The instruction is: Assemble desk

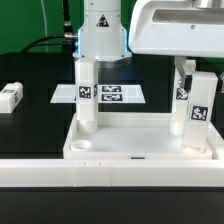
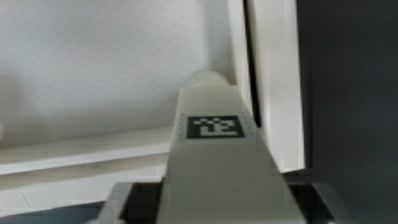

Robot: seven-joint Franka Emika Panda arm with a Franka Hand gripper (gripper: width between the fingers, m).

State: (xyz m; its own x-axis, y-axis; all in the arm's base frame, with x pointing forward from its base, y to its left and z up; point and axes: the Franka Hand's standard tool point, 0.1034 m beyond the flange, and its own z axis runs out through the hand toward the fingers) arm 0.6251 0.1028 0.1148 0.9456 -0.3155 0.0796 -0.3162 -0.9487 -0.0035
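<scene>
Exterior view: the desk panel [image 1: 140,148] lies on the black table [image 1: 40,130], with an upright leg [image 1: 88,95] standing in its corner at the exterior view's left. At the right corner the end effector [image 1: 186,75] clamps the gripped leg [image 1: 196,112] near its top. A loose leg [image 1: 10,97] lies apart at far left. Wrist view: the gripped leg [image 2: 217,140], tag facing the camera, fills the gap between the fingers [image 2: 128,200], beside the panel's rim.

Robotics lab: black table [image 1: 35,130], marker board [image 1: 125,95], robot arm [image 1: 100,35].
</scene>
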